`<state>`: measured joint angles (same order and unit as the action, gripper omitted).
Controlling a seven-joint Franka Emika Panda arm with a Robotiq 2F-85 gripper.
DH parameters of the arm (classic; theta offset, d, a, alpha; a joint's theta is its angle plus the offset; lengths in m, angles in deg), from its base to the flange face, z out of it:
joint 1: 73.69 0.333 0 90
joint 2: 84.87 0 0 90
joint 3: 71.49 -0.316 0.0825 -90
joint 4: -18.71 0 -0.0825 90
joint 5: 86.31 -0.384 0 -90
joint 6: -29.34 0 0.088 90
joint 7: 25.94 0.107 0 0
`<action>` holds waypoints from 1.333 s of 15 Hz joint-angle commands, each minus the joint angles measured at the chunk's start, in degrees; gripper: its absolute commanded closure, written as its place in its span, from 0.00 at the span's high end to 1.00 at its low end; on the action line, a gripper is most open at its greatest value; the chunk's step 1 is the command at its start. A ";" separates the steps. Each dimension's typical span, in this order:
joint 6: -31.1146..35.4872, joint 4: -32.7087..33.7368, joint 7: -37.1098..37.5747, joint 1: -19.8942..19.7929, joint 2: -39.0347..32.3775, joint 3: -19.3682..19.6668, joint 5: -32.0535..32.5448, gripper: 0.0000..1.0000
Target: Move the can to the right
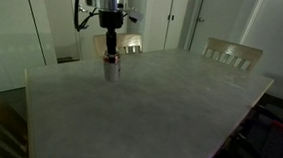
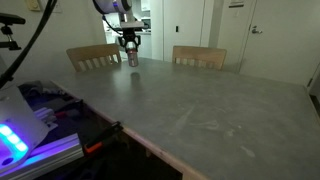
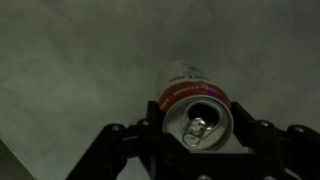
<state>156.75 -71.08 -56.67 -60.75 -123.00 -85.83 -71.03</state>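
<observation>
The can [image 3: 196, 112] is a small silver drink can with a red band under its silver lid. In the wrist view it stands upright between my two black fingers, which press on both sides of its top. In both exterior views it is held above the grey table near the far edge, below my gripper [image 1: 111, 55], and it shows under the fingers [image 2: 131, 57]. My gripper [image 3: 198, 128] is shut on the can [image 1: 111, 69]. The can is off the table.
The large grey table [image 1: 159, 110] stretches toward the camera. Two wooden chairs [image 2: 94, 56] [image 2: 198, 57] stand at its far edge close to the can. A device with blue and purple lights [image 2: 30, 135] sits beside the table.
</observation>
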 commanded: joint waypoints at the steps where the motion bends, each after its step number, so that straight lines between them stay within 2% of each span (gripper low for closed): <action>1: -2.80 1.19 -3.61 -3.67 1.19 1.79 -0.87 0.46; 7: -2.35 2.49 -7.22 -10.65 0.16 4.69 -3.23 0.46; 12: 0.09 0.34 -4.12 -14.57 0.72 6.11 -8.53 0.46; 15: 0.27 -0.27 -2.24 -15.39 0.25 6.96 -10.13 0.46; 20: 0.63 -2.48 1.29 -15.16 -0.59 8.38 -8.95 0.46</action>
<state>155.49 -71.47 -57.04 -75.86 -123.33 -78.00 -79.98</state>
